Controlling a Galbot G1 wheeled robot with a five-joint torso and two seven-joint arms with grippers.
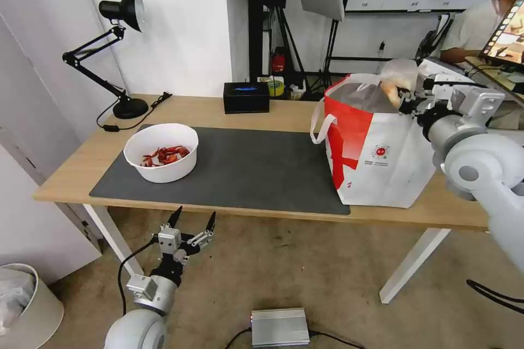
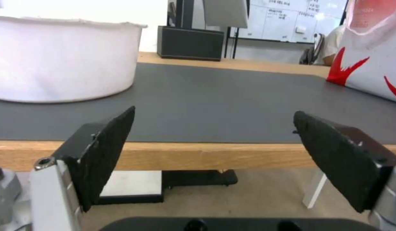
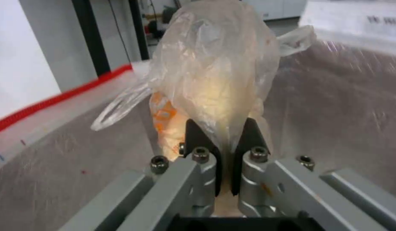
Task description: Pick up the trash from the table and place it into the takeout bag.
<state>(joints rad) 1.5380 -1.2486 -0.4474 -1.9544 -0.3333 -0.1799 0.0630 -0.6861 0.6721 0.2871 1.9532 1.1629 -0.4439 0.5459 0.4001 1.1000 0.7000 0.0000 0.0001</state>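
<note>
A white round bowl (image 1: 161,152) of red shell scraps sits on the left of the dark mat; its side (image 2: 61,61) fills the upper left corner of the left wrist view. The takeout bag (image 1: 376,158) stands open at the table's right end, its foil lining (image 3: 343,106) around my right gripper. My right gripper (image 1: 403,102) hovers over the bag's mouth, shut on a small clear bag (image 3: 215,73) with a beige lump inside. My left gripper (image 1: 192,219) hangs open below the table's front edge, in front of the bowl, its pads (image 2: 108,150) wide apart.
A black box (image 1: 246,97) stands at the table's back edge and a black desk lamp (image 1: 117,49) at the back left. The light-wood table (image 1: 71,174) has white legs. A silver unit (image 1: 280,327) lies on the floor and a bin (image 1: 24,305) sits at lower left.
</note>
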